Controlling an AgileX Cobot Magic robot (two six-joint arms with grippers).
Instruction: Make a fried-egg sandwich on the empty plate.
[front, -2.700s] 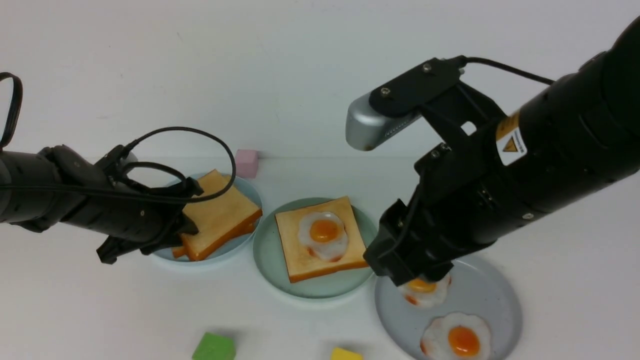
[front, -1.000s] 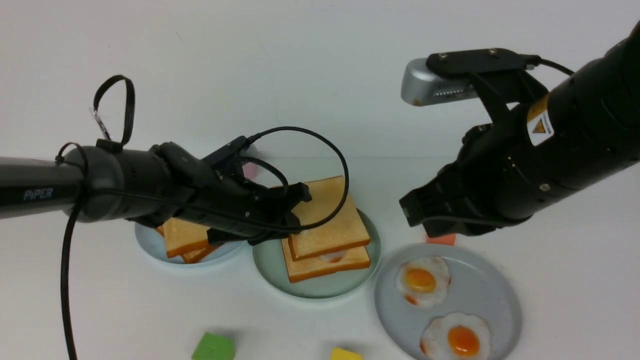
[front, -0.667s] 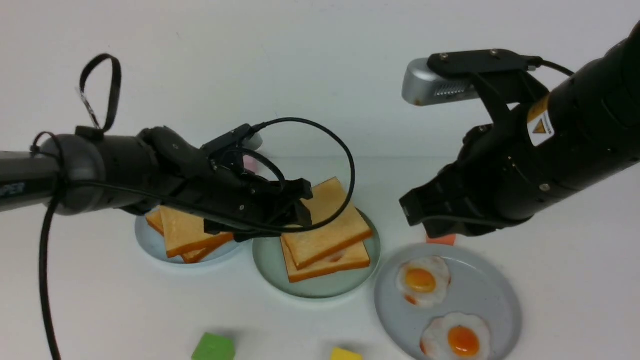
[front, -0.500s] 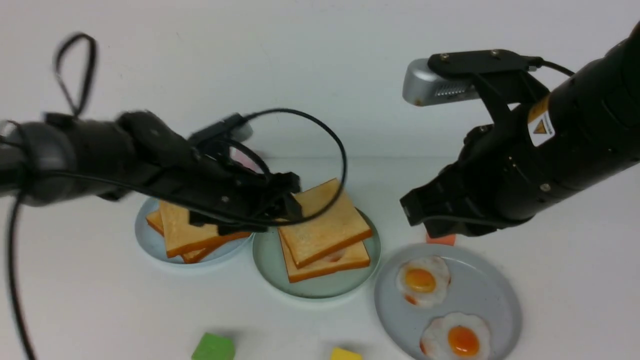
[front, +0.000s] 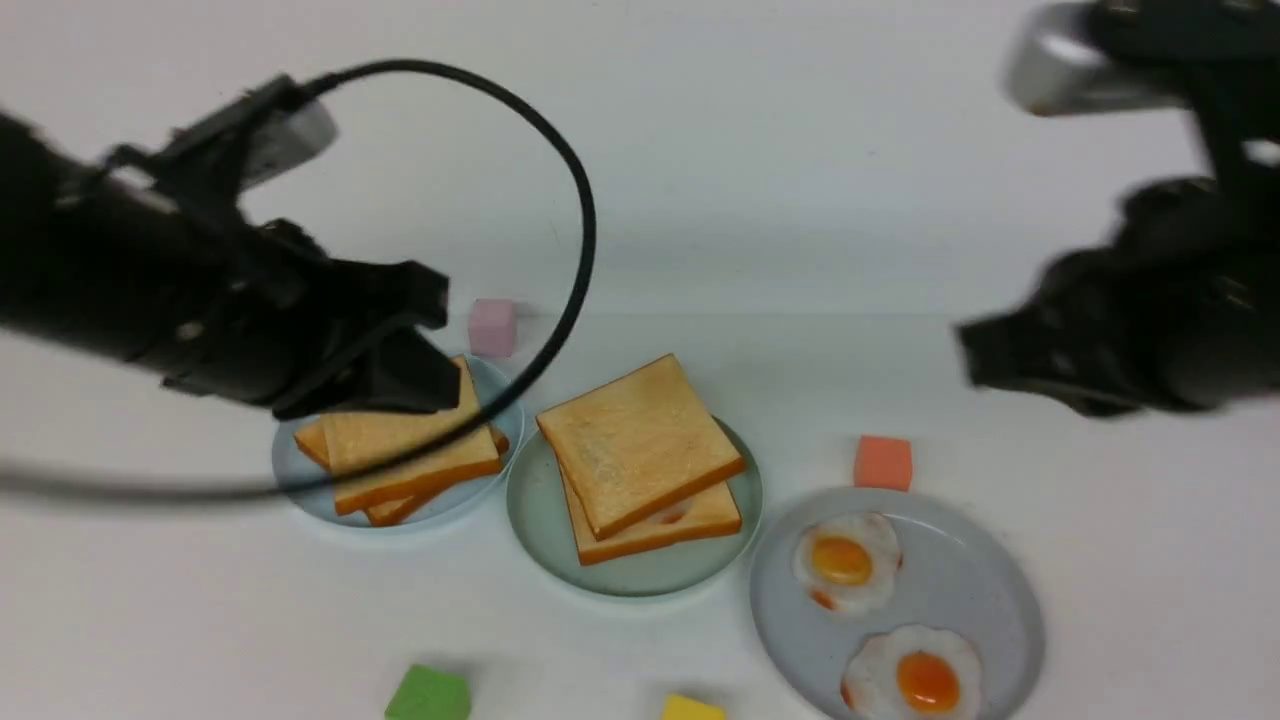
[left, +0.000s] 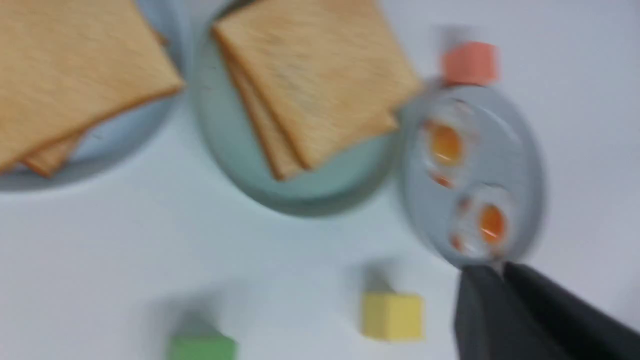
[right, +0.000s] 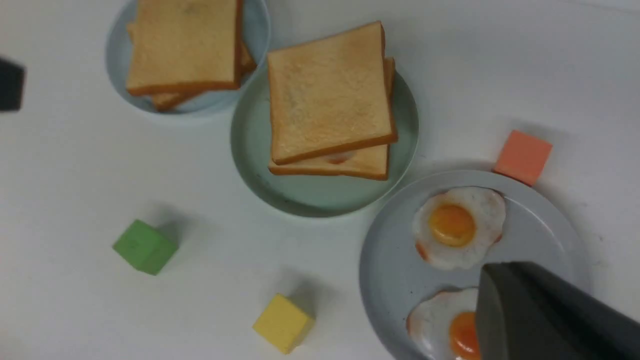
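The fried-egg sandwich (front: 640, 455) sits on the mint-green plate (front: 640, 585) at the middle of the desk (front: 200, 620). Its top slice is skewed over the lower one, with a bit of egg showing between them. The left fingers (left: 480, 310) are clenched on nothing, raised near the toast pile (front: 400, 450) on the pale blue plate (front: 300, 490). The right fingers (right: 525, 310), also clenched and empty, hang toward the desk's right edge.

Blue plate (front: 320, 512): toast pile (front: 400, 455); grey plate (front: 980, 590): 2 eggs (front: 845, 565); pink cube (front: 492, 326), orange cube (front: 883, 462), green cube (front: 428, 695), yellow cube (front: 692, 709).

Three plates (front: 640, 582), four blocks (front: 883, 461), two loose eggs (front: 845, 565), one sandwich (front: 640, 440).
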